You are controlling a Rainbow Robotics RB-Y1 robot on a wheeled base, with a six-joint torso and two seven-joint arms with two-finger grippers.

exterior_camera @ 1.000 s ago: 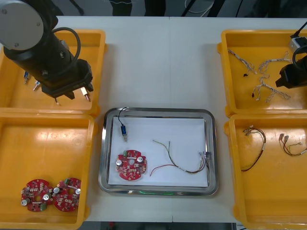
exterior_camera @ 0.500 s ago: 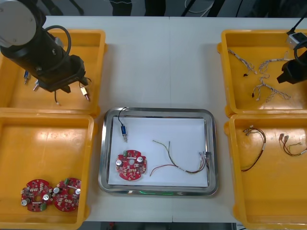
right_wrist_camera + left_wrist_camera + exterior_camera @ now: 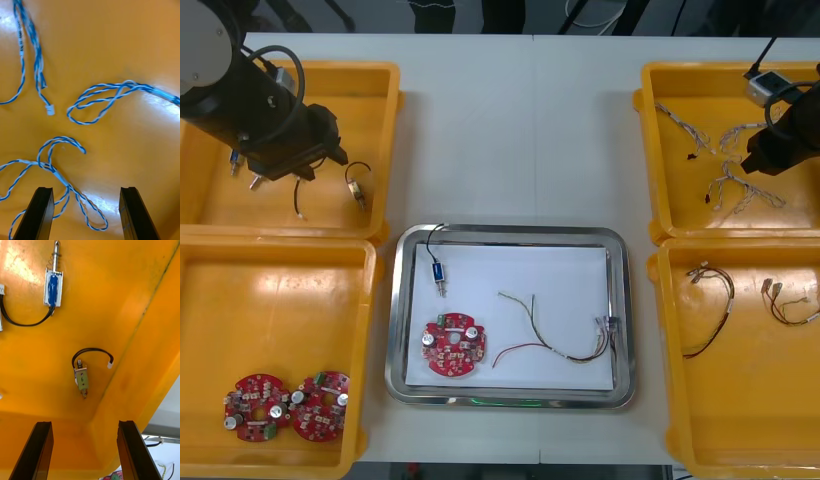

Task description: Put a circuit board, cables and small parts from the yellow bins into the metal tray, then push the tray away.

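The metal tray (image 3: 505, 233) at the table's middle holds a red circuit board (image 3: 450, 346), a small metal part (image 3: 437, 272) with a blue body, and a red and yellow cable (image 3: 555, 342). My left arm (image 3: 265, 110) hangs over the far left yellow bin (image 3: 385, 120). The left gripper (image 3: 84, 424) is open above the bin's floor, short of a small metal part (image 3: 82, 378) with a black lead. My right gripper (image 3: 86, 190) is open just above twisted blue and white cables (image 3: 62, 176) in the far right bin (image 3: 655, 140).
The near left bin (image 3: 300, 300) holds two more circuit boards (image 3: 255, 407) (image 3: 320, 405). Cables (image 3: 710, 295) lie in the near right bin (image 3: 740, 400). Another small metal part (image 3: 53, 287) with a blue body lies farther off in the far left bin. Bare table stretches beyond the tray.
My left arm has drawn back to the left and toward the far edge, uncovering a small metal part near the bin's corner. The right arm has shifted slightly toward the far edge.
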